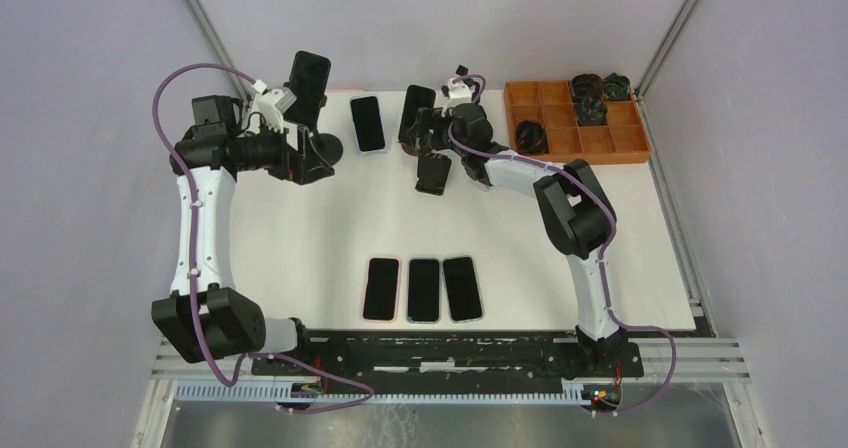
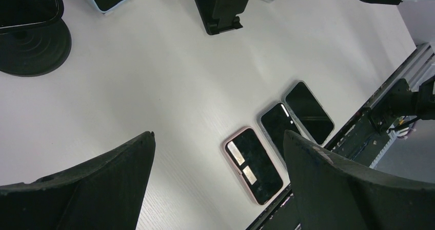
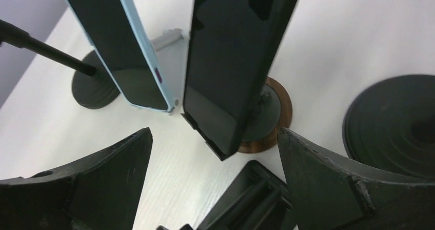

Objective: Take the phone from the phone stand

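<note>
The white table top (image 1: 300, 228) has a wide bare stretch across its middle. Its near edge is lined by a row of three dark-screened phones lying flat (image 1: 423, 290), and an orange compartment tray (image 1: 600, 143) sits at its far right corner. The far strip is crowded. A slim black phone (image 3: 236, 71) stands tilted in a round wood-rimmed phone stand (image 3: 279, 119), with its lower edge in the stand's lip. A light-blue-cased phone (image 3: 120, 60) is just beside it on the left. A small black folding stand (image 1: 433, 173) lies just in front, and a black disc base (image 3: 395, 122) is close on the other side, so there is little room around it.

The right gripper (image 3: 214, 131) faces this slim black phone with its jaws spread wide. One finger is on each side of the phone's lower end; they hold nothing, and neither appears to touch it.

The left gripper (image 2: 218, 135) is near the far left corner, beside a black disc-based stand (image 1: 322, 148) that carries another black phone (image 1: 309, 86). Its jaws are also fully apart, and it grips nothing
</note>
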Robot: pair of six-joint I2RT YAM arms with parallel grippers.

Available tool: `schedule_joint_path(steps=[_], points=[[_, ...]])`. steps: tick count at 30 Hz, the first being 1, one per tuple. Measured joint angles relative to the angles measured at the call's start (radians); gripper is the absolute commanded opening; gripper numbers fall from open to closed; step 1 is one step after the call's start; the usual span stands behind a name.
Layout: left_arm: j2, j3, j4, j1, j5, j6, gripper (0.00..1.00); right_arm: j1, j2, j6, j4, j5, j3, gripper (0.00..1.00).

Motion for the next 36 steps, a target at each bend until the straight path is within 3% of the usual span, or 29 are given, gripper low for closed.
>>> schedule_joint_path(steps=[10,16,28,36], points=[[0.008,0.0,0.0,0.001,0.026,0.001,1.0,-0.032,0.033,0.017,0.039,0.009,0.024,0.98],[0.008,0.0,0.0,0.001,0.024,0.002,1.0,-0.053,0.146,0.039,0.085,-0.011,0.156,0.94],[0.008,0.0,0.0,0.001,0.003,0.015,1.0,-0.064,0.265,0.076,0.216,-0.068,0.238,0.81],[0.007,0.0,0.001,0.001,-0.004,0.021,1.0,-0.06,0.305,0.091,0.257,-0.117,0.294,0.55]])
